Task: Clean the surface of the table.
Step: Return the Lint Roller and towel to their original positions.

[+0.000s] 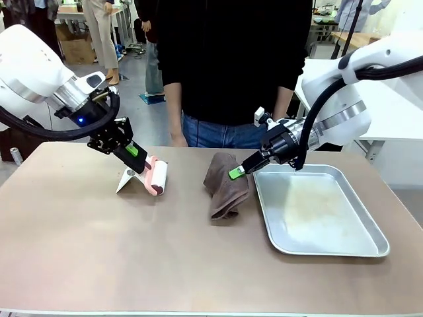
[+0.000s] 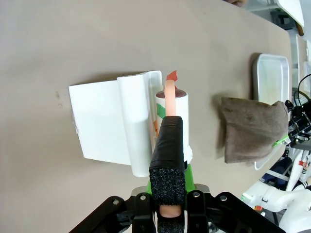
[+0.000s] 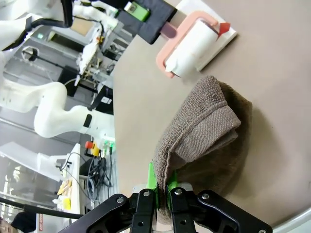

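On the tan table (image 1: 132, 251), my left gripper (image 1: 137, 156) is shut on the pink handle of a lint roller (image 1: 158, 175), whose white roll rests against a white stand (image 1: 129, 179). The left wrist view shows the roller (image 2: 187, 121) beside the stand (image 2: 109, 121), with the gripper (image 2: 170, 124) clamped on the handle. Right of it, my right gripper (image 1: 236, 173) is shut on the upper edge of a brown cloth (image 1: 226, 188) that hangs over the table. The right wrist view shows the cloth (image 3: 204, 131) pinched between the green pads of that gripper (image 3: 162, 182), with the roller (image 3: 192, 41) beyond.
A silver metal tray (image 1: 310, 211) lies at the right, its left rim close to the cloth. A person in a black top (image 1: 231, 59) stands at the far edge, arms down. The near half of the table is bare.
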Action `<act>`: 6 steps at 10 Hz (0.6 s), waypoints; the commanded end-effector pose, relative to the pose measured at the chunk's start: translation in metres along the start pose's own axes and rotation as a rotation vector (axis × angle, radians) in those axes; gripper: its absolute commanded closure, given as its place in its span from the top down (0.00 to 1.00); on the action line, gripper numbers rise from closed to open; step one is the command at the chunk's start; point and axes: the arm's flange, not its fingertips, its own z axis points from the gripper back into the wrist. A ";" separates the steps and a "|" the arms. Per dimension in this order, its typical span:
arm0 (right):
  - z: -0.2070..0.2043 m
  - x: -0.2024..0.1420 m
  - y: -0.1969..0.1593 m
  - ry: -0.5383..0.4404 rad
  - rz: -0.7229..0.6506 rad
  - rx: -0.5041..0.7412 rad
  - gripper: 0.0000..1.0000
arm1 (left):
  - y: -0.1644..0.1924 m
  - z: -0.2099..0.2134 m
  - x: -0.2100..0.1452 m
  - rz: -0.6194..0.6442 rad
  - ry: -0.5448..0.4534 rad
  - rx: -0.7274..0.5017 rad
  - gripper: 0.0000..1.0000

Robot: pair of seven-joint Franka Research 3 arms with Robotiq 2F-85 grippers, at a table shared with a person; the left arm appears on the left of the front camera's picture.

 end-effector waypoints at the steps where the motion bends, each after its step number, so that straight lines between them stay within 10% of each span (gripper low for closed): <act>1: -0.002 0.004 0.001 -0.003 0.009 0.011 0.08 | -0.002 -0.007 0.001 -0.024 -0.024 0.011 0.23; 6: 0.000 -0.001 0.000 -0.013 0.003 0.051 0.08 | 0.012 -0.020 0.016 0.037 -0.023 0.007 0.23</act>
